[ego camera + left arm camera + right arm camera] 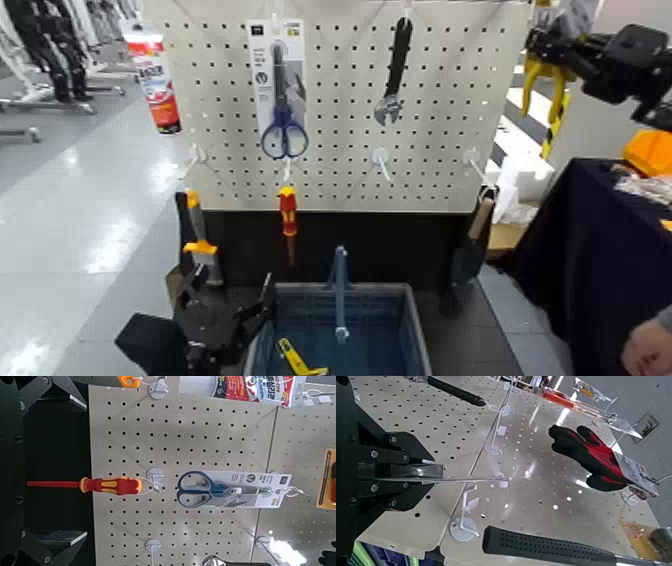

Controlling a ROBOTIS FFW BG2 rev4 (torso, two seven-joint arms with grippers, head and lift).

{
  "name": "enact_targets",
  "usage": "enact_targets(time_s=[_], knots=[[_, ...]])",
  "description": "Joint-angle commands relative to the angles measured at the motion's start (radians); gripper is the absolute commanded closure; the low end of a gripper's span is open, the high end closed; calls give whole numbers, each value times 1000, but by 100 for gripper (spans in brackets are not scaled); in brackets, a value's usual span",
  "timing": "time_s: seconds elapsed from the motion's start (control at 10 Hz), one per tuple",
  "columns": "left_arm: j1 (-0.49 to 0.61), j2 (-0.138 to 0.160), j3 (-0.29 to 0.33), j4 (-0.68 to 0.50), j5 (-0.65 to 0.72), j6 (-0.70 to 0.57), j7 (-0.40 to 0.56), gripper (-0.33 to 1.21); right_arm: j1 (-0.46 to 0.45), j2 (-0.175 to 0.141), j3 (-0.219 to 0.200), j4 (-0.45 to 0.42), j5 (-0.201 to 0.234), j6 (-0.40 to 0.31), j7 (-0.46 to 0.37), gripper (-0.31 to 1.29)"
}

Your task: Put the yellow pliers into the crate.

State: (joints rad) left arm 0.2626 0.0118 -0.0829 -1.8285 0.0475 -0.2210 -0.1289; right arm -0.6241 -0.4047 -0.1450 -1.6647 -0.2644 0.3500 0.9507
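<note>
The yellow pliers [541, 95] hang on their black and yellow card from my right gripper [548, 52], high at the upper right, just off the pegboard's right edge. In the right wrist view the gripper [425, 475] is shut on the card's thin edge [471, 478]. The blue-grey crate [415, 322] stands on the floor below the pegboard, with its blue handle bar [340, 285] upright. A small slim yellow tool [293, 358] lies inside it. My left gripper [256, 318] is open and empty, low beside the crate's left rim.
The white pegboard [440, 120] holds carded blue scissors [280, 100], a wrench [395, 70], a red-and-yellow screwdriver [288, 212] and a trowel [472, 245]. A dark-clothed table [590, 250] stands at the right. A person's hand [650, 350] shows at the lower right.
</note>
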Motion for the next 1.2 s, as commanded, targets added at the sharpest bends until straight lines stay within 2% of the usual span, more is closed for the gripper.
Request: enact_targets(time_s=[0.1,0.4,0.6,0.9,1.2], knots=[[-3,4,-3,-2,0,6,0,17,86,10,-54,-132,-9,50,-7,116],[-11,10,-11,-2,0,12,0,17,211,49,-103,-288,-30,92,-30,116],[-13,16,-15,-2,-2,15,2,17,314,95,-128,-343,-33,101,-41,116],[-16,31,-24,-5,0,22,9,17,432,188,-122,-362,-47,112,-56,116],[-17,34,-29,-5,2,23,15,17,495,230,-64,-319,-76,107,-67,116]])
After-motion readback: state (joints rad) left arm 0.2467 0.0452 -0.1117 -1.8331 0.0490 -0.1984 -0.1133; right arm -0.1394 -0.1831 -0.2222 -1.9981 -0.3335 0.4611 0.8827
